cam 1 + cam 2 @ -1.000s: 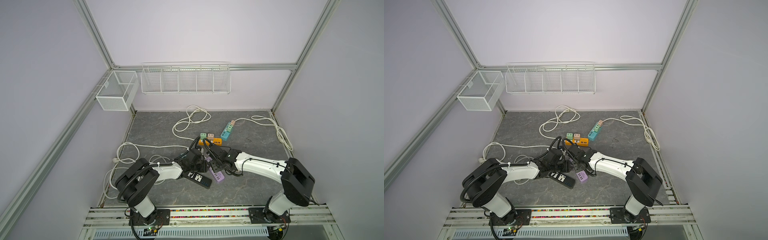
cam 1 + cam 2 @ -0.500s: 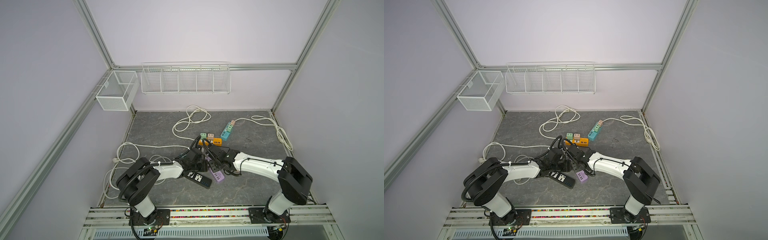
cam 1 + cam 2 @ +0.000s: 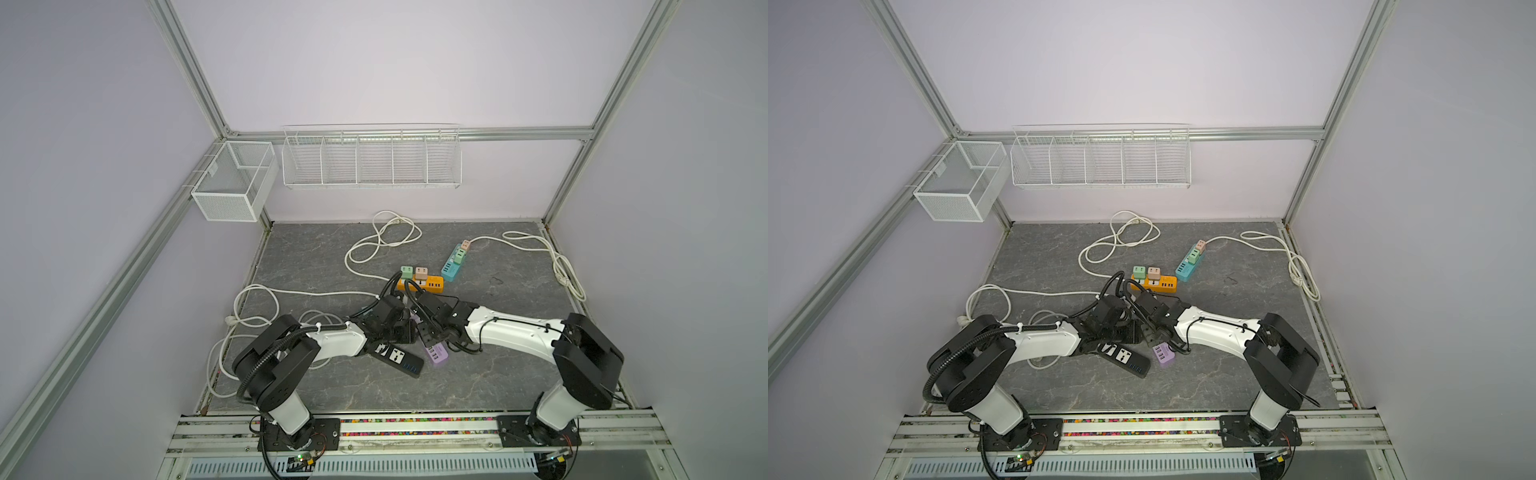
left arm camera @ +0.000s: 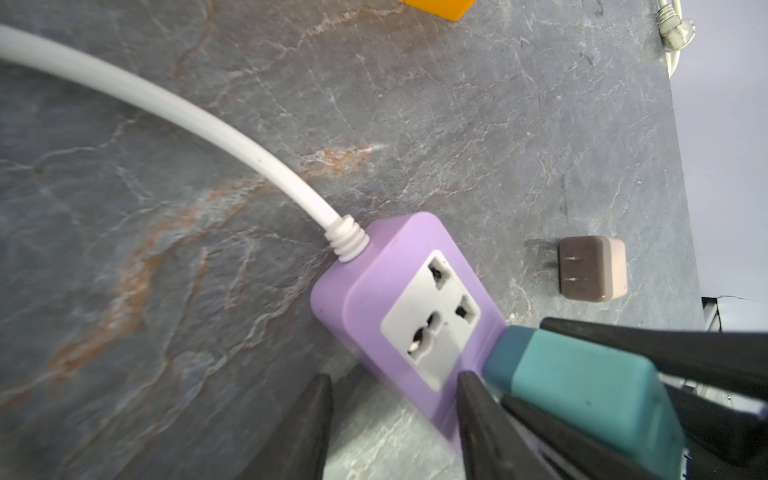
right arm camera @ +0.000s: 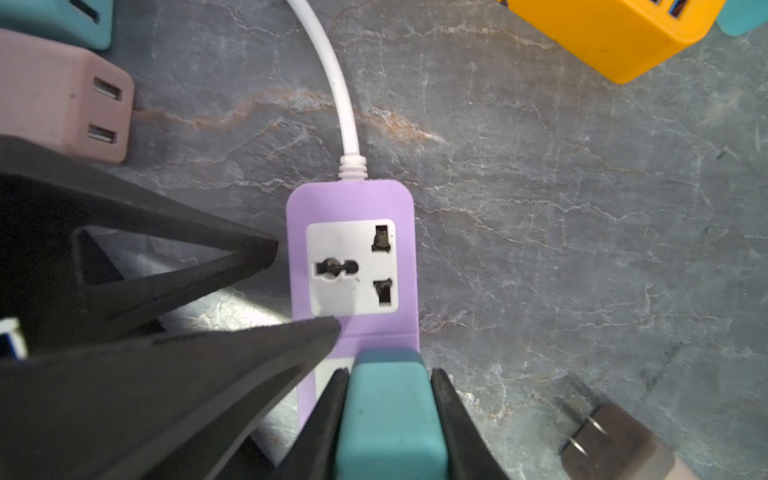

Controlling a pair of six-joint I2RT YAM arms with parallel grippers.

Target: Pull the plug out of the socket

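The purple power strip lies flat on the table, cord end toward the back wall, with a teal plug standing up out of its face. The right gripper clamps the plug's sides. The left gripper, jaws parted, has one fingertip over the strip.

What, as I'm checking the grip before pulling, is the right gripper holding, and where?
The right gripper is shut on the teal plug, a finger against each side of its body.
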